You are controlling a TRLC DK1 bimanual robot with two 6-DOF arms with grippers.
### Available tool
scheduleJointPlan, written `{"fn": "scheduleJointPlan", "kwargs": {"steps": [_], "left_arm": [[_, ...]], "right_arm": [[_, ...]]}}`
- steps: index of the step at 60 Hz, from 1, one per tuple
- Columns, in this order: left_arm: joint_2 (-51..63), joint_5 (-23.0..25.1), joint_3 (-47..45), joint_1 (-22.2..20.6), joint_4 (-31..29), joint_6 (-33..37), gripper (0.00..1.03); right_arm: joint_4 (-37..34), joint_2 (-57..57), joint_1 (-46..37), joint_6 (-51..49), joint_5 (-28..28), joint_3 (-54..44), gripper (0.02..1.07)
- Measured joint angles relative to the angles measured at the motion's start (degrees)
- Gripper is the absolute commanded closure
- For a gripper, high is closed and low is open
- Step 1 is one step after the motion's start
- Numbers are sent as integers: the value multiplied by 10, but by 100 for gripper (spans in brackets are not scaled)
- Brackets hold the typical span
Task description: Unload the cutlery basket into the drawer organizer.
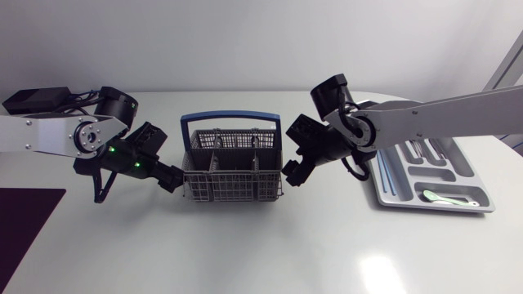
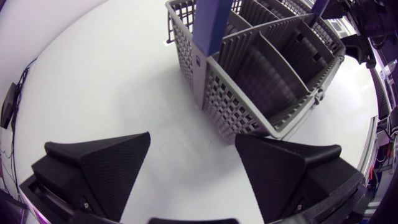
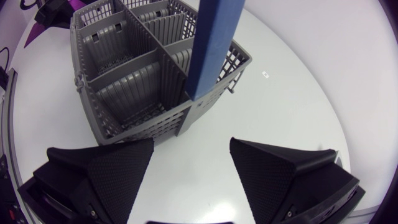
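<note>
A grey cutlery basket (image 1: 233,171) with a blue handle (image 1: 231,119) stands mid-table; its compartments look empty in both wrist views. My left gripper (image 1: 170,178) is open just off the basket's left side, with the basket (image 2: 261,68) ahead of its fingers. Open as well, my right gripper (image 1: 292,174) hovers at the basket's right side, and the basket (image 3: 143,74) lies ahead of it too. The grey drawer organizer (image 1: 391,196) lies at the right, holding several pieces of cutlery, among them a white and green piece (image 1: 445,197).
A dark purple mat (image 1: 24,229) lies at the table's left front edge. The handle's blue upright (image 3: 214,46) rises near my right gripper. Bare white table stretches in front of the basket.
</note>
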Motion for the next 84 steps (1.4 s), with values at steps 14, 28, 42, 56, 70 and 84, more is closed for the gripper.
{"fn": "scheduleJointPlan", "kwargs": {"steps": [14,28,42,56,70,84], "left_arm": [[0,0,1,-1,3,0,7],[1,-9,9,-17,4,-1,7],[1,-9,9,-14,4,-2,6],[1,-4,9,10,12,-2,5],[-39,-4,-14,48,16,-2,5],[-170,-2,-57,80,32,-2,5]], "right_arm": [[-2,-10,2,0,4,-7,19],[-3,-19,3,0,8,-19,19],[-2,-23,0,0,8,-25,19],[3,-23,-33,0,10,-40,15],[3,-76,-82,-5,21,-74,7],[4,-213,-129,-17,45,-123,7]]}}
